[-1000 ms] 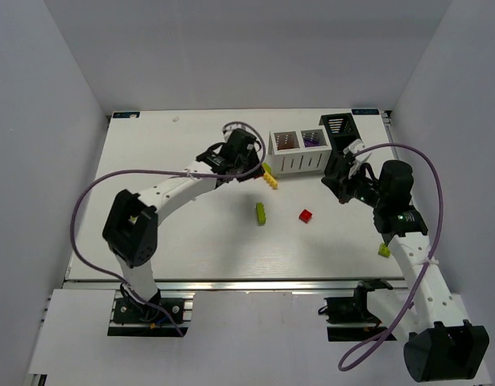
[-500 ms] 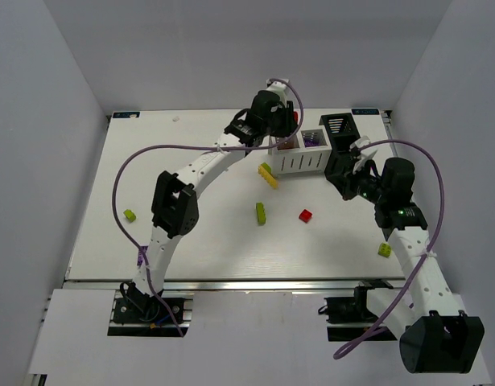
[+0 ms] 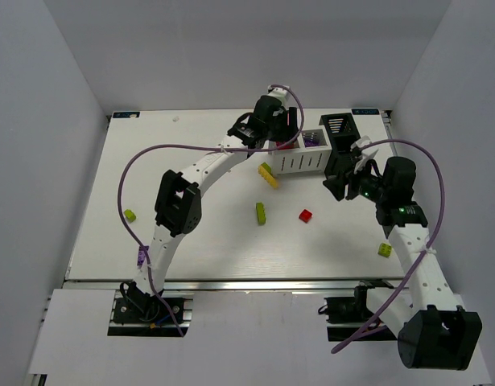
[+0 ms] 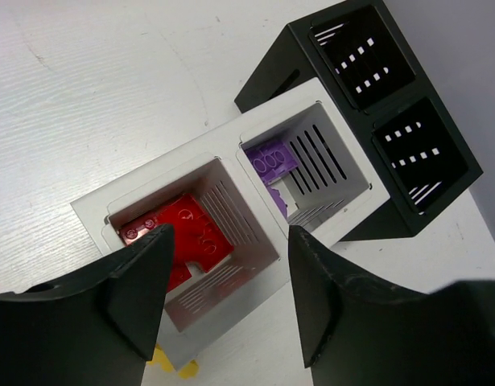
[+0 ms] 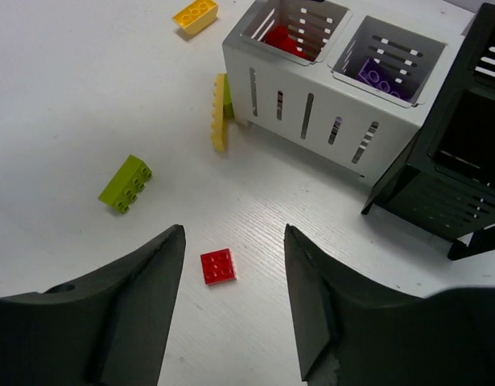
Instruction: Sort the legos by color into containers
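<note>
Left gripper [image 3: 285, 133] hangs over the white box [image 3: 300, 163] at the far side of the table [image 3: 191, 233]. In the left wrist view its fingers [image 4: 126, 297] are spread wide with nothing between them, above the box's left compartment. That compartment holds red bricks [image 4: 185, 227]; the right compartment holds a purple brick [image 4: 271, 158]. Black bin [image 4: 311, 60] stands touching the box's right end and shows two compartments of its own; contents cannot be made out. Right gripper [image 3: 341, 178] hangs high, just in front of the black bin, pointing left across the table. Its fingers [image 5: 134, 314] are also parted and grip nothing. A small red flat brick [image 5: 218, 266] lies on the table, framed between them in the right wrist view but well clear of them. Loose on the table: a lime green brick [image 5: 125, 183] left of the red one; a long yellow brick [image 5: 220, 113] on edge against the box's front left corner; a short yellow-orange brick [image 5: 195, 14] beyond it. Two more lime pieces lie far apart: one by the left edge [image 3: 129, 215], one beside the right arm [image 3: 384, 250].
</note>
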`<state>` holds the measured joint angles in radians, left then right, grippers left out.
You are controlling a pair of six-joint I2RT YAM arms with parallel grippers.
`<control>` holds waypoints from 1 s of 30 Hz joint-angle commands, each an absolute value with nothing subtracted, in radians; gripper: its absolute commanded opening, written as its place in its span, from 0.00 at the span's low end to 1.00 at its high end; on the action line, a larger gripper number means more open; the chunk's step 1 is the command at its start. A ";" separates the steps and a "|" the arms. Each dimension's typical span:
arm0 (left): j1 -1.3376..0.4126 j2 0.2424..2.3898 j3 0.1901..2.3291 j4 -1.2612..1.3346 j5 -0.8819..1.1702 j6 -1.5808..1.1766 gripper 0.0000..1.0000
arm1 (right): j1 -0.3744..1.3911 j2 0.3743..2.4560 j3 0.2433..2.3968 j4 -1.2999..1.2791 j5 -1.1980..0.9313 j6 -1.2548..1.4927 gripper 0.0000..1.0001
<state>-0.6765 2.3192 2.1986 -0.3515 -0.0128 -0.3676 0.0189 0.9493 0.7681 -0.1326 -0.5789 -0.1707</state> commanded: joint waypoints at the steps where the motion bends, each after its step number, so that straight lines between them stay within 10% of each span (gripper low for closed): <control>1: -0.673 2.290 2.233 -0.351 -0.023 -0.365 0.70 | 0.012 0.963 0.762 -0.132 -0.658 -0.216 0.59; 6: -0.673 2.255 2.241 -0.354 -0.023 -0.364 0.67 | 0.012 0.968 0.746 -0.147 -0.783 -0.299 0.57; 11: -0.673 2.018 2.072 -0.333 0.032 -0.368 0.02 | 0.017 1.043 0.690 -0.237 -0.949 -0.573 0.15; 13: -0.673 1.894 1.920 -0.277 0.052 -0.362 0.01 | 0.043 1.112 0.709 -0.253 -0.870 -0.603 0.23; 14: -0.673 1.823 1.826 -0.250 0.061 -0.357 0.07 | 0.052 1.139 0.727 -0.265 -0.835 -0.606 0.33; 15: -0.673 1.681 1.639 -0.229 0.066 -0.351 0.32 | 0.092 1.191 0.754 -0.300 -0.756 -0.615 0.55; 18: -0.673 1.417 1.315 -0.195 0.017 -0.310 0.72 | 0.158 1.303 0.796 -0.342 -0.617 -0.606 0.77; 30: -0.673 0.793 0.720 -0.293 -0.242 -0.210 0.89 | 0.348 1.560 0.865 -0.238 -0.178 -0.494 0.80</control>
